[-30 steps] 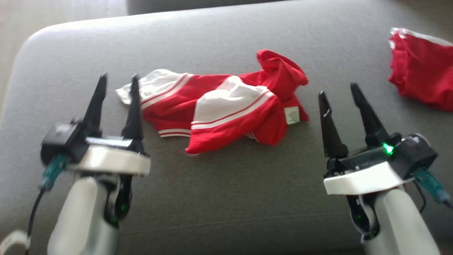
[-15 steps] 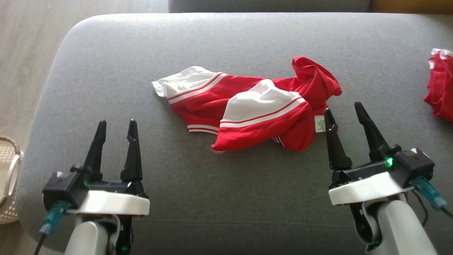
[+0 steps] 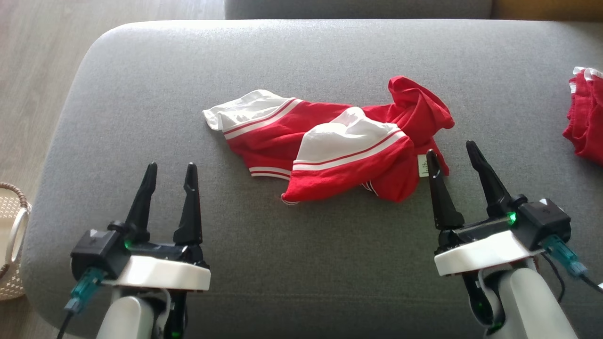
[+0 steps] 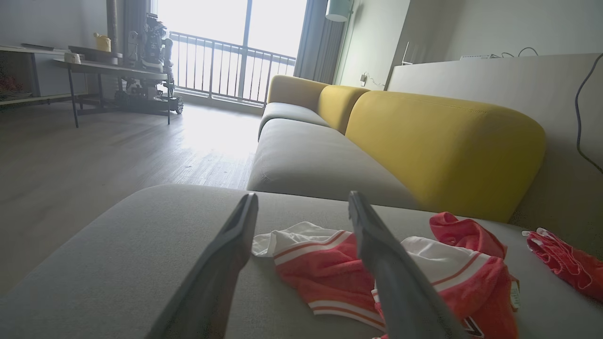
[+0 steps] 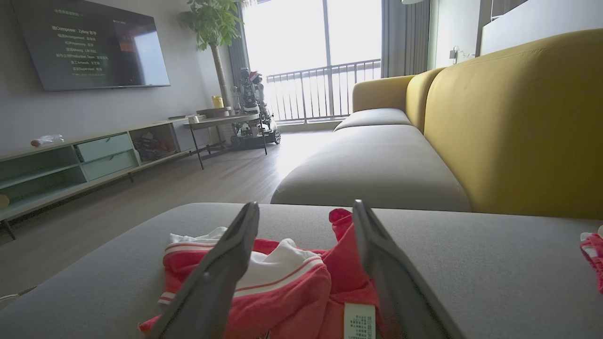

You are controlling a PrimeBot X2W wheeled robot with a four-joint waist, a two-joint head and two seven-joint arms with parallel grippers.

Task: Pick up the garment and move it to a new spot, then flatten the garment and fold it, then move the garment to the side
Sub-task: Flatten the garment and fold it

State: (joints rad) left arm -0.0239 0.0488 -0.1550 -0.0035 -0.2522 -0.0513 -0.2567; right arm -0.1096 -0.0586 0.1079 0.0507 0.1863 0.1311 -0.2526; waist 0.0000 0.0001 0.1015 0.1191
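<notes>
Head view: left gripper (image 3: pixel 171 165) and right gripper (image 3: pixel 450 147) gape empty near garment (image 3: pixel 339 150); basket (image 3: pixel 9 285) contents unclear.

I count 2 pieces of clothing: 1 red-and-white garment (image 3: pixel 330 146) ahead of the fingers (image 3: pixel 140 202), and 1 red piece (image 3: pixel 584 127) out past the right-hand pair. There are 2 grippers, the left gripper (image 3: pixel 171 165) and the right gripper (image 3: pixel 450 147), with 2 fingers each, 4 altogether. 1 woven basket (image 3: pixel 12 235) sits outside the left pair.
</notes>
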